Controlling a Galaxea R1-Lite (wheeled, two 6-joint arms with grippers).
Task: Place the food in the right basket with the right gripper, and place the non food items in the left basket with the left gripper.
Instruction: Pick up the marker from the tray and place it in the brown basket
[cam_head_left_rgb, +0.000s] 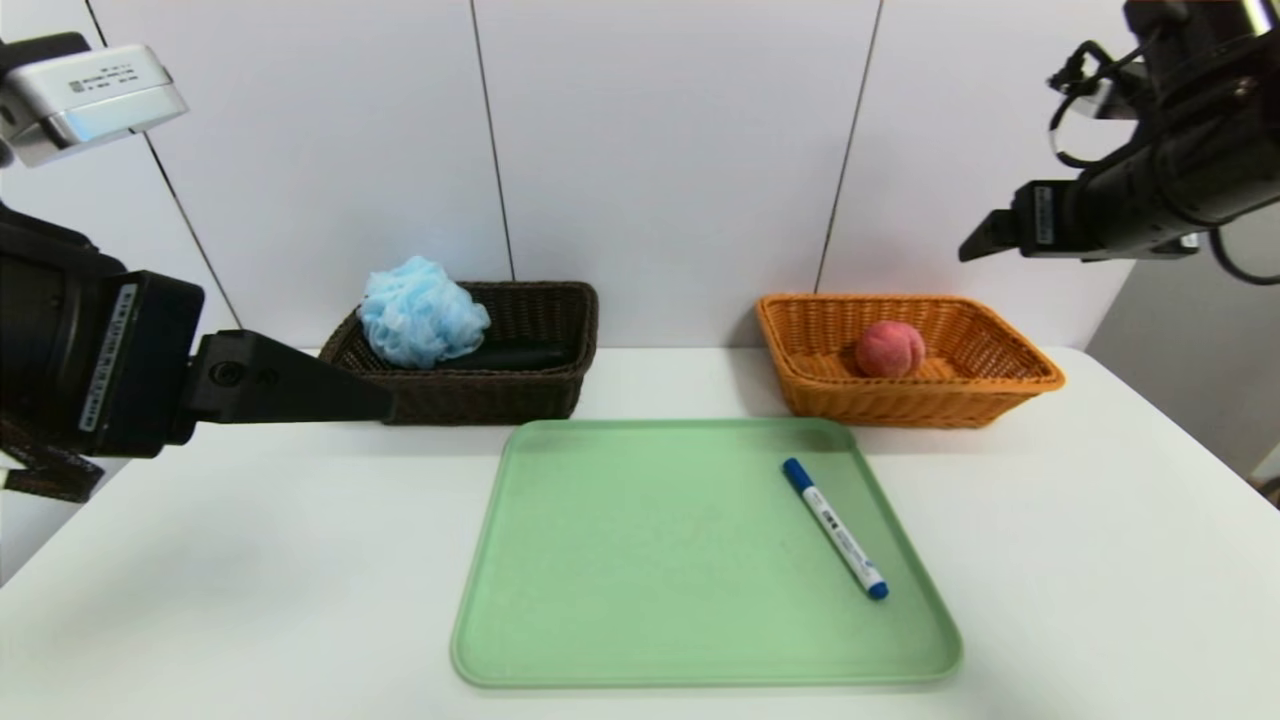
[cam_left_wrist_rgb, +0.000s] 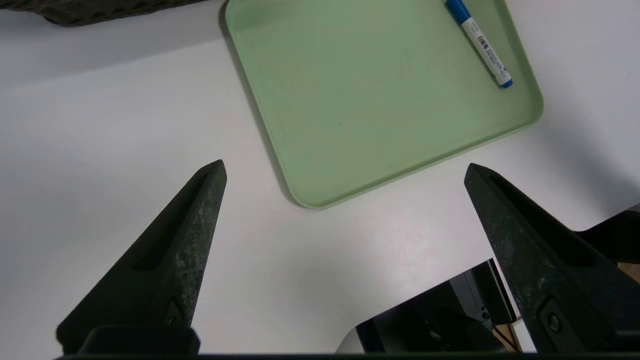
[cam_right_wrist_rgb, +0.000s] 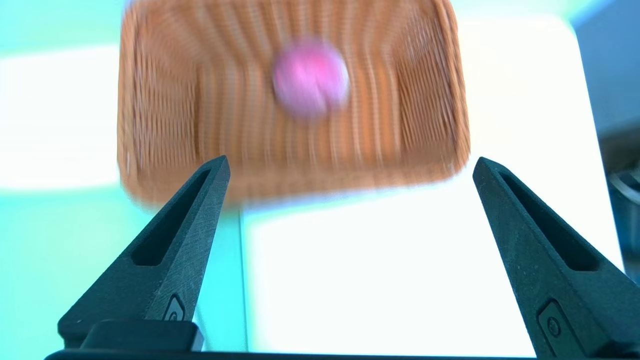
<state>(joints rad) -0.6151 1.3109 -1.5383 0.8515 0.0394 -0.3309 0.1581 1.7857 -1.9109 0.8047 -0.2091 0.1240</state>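
Pink-red peach (cam_head_left_rgb: 889, 349), orange-tan woven basket (cam_head_left_rgb: 1000, 385)

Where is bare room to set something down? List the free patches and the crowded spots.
Free: most of the green tray, left of the marker; the table between the tray and its left edge; the strip between the dark basket and orange basket. Crowded: the dark basket, filled by the blue pouf and a black item.

Left gripper (cam_left_wrist_rgb: 345, 167) low, spread wide, right gripper (cam_right_wrist_rgb: 350, 162) raised (empty), likewise spread
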